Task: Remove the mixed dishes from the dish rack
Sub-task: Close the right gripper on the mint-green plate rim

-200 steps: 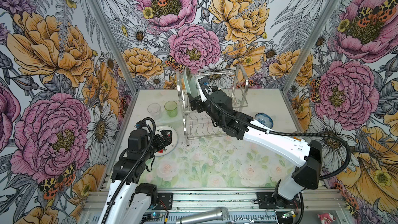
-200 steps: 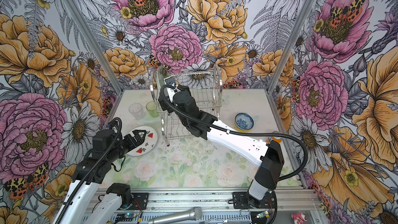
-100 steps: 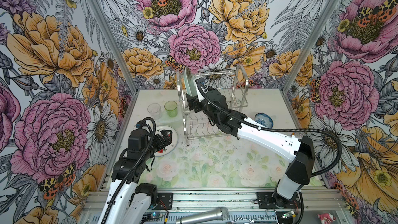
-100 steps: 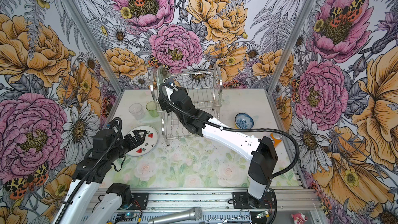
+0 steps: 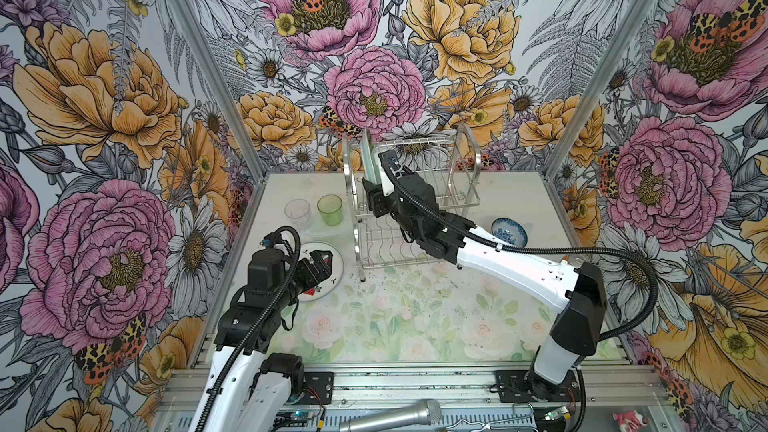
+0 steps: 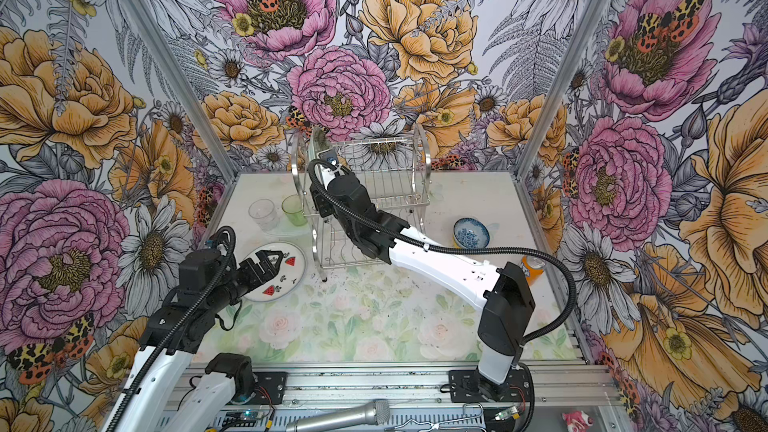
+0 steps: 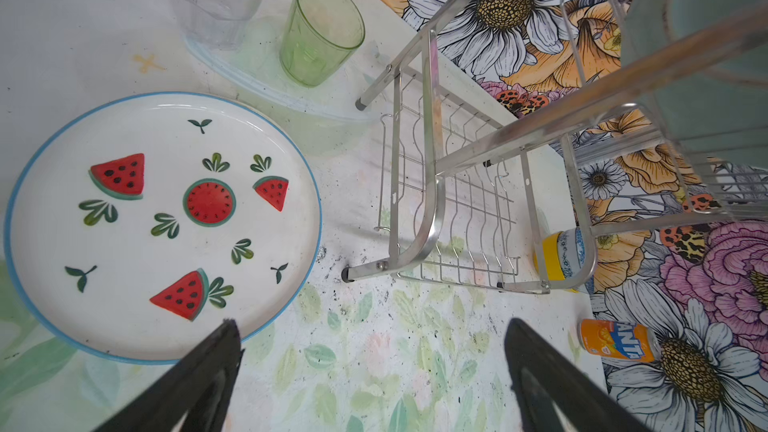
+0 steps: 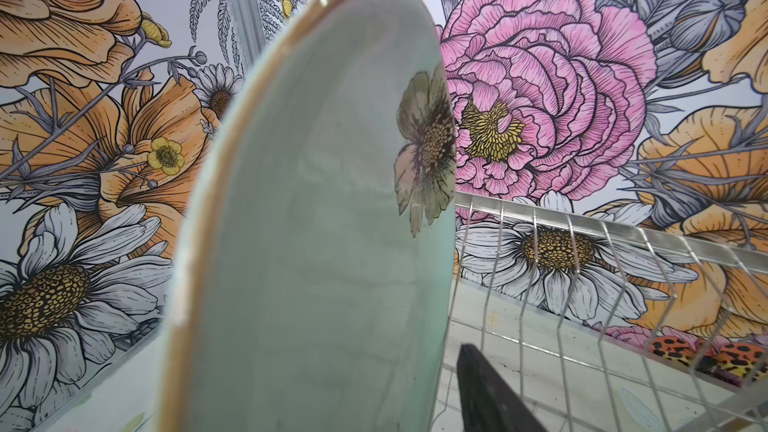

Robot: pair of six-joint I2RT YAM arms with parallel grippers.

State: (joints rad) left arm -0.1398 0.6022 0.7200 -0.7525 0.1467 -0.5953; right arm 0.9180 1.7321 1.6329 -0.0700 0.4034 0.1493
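Upright pale green plate [image 8: 316, 243] in dish rack [image 5: 469, 151] upper shelf, right gripper [image 5: 372, 187] at its edge, clamping not discernible, left gripper [image 7: 372, 328] jaws apart, over rim of 1 watermelon plate [image 7: 162, 222].

Left hand [image 7: 370, 351] spread; right hand [image 5: 372, 191] unclear.

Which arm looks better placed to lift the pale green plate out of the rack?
Right. The right hand is up at the pale green plate standing in the top shelf of the dish rack, one finger beside it. The left hand hovers open, low by the watermelon plate.
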